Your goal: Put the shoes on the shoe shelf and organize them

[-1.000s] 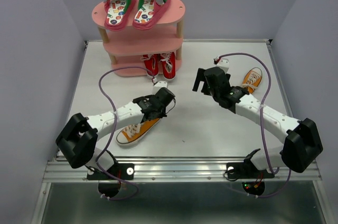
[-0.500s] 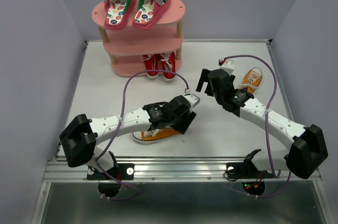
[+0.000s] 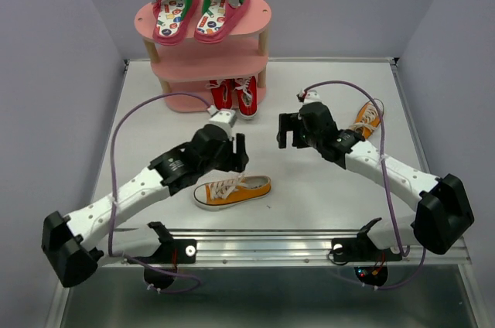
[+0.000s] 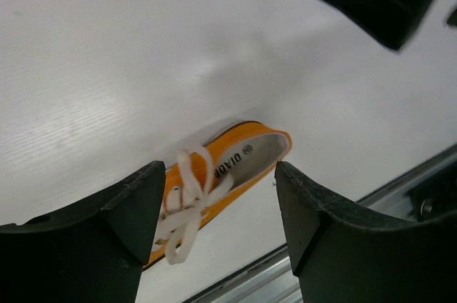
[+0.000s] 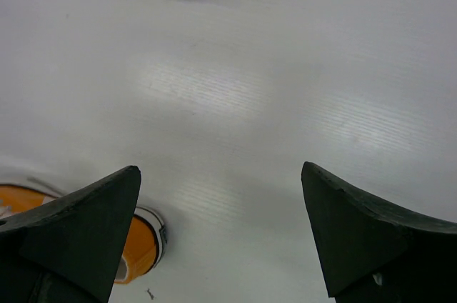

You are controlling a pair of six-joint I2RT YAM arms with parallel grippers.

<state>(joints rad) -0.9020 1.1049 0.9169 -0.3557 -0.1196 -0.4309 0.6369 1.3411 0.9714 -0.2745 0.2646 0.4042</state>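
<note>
Two flip-flops top the shelf, two red sneakers sit below. Two orange sneakers lie lower centre and right. The left claw and right claw both gape, empty.

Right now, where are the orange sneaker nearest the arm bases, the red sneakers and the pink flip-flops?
Orange white-laced sneaker nearest the bases (image 3: 232,190): top view, by its laces.
Red white-laced sneakers (image 3: 247,105): top view, front of one shoe.
Pink patterned-insole flip-flops (image 3: 171,18): top view, left one's insole.

Two pink flip-flops, two red sneakers, two orange sneakers, and one three-tier shelf.
</note>
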